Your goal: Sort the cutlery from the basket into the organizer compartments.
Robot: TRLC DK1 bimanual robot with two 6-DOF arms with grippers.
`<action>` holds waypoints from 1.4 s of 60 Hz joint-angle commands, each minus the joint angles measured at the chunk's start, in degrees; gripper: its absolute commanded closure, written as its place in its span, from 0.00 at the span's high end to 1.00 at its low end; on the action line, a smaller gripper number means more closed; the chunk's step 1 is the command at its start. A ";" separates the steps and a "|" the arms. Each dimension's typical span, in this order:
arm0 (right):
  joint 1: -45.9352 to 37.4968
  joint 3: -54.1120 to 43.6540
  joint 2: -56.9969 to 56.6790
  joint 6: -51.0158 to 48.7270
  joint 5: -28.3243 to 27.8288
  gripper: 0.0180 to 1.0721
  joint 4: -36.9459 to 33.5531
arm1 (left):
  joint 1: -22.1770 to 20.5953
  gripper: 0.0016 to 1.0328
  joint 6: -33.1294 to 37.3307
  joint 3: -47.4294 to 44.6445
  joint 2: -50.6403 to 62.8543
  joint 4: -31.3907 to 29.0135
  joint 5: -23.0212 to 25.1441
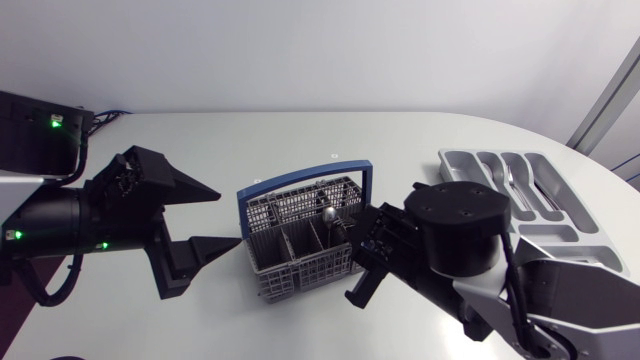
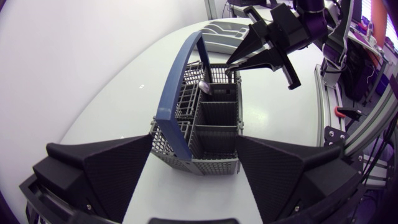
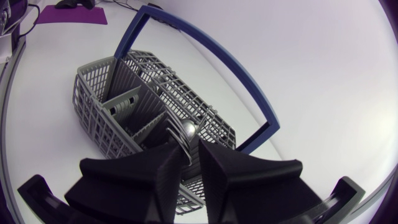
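The grey wire basket (image 1: pixel 298 268) with a blue handle (image 1: pixel 300 183) stands mid-table. A metal spoon (image 1: pixel 327 213) stands upright in its right end. My right gripper (image 1: pixel 350 240) dips into that end; in the right wrist view its fingers (image 3: pixel 155 174) are closed tight round a fork, the spoon's bowl sticking out just ahead of the right gripper (image 3: pixel 191 149). My left gripper (image 1: pixel 228 218) is wide open at the basket's left end, not touching it; the basket (image 2: pixel 211 165) sits just ahead of the left gripper (image 2: pixel 194 142). The grey organizer (image 1: pixel 455 160) lies at the far right.
The organizer holds some cutlery in its long compartments (image 1: pixel 515 180). My right arm's bulky wrist (image 1: pixel 460 225) sits between basket and organizer. Bare table lies in front of the basket and behind it.
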 commanded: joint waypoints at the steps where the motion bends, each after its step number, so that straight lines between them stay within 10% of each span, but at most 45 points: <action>1: -0.27 1.76 0.99 -0.98 -0.60 0.21 0.65 | -0.42 0.89 -1.02 -0.17 0.14 -0.12 -0.20; 41: -1.15 3.08 2.66 -0.98 -2.36 0.05 0.83 | -0.60 0.89 -1.02 -0.52 0.49 -0.04 -0.20; 84: -7.31 6.95 -26.96 -0.45 -7.19 0.05 -23.17 | -2.71 0.89 -1.64 0.01 0.58 -0.12 -0.90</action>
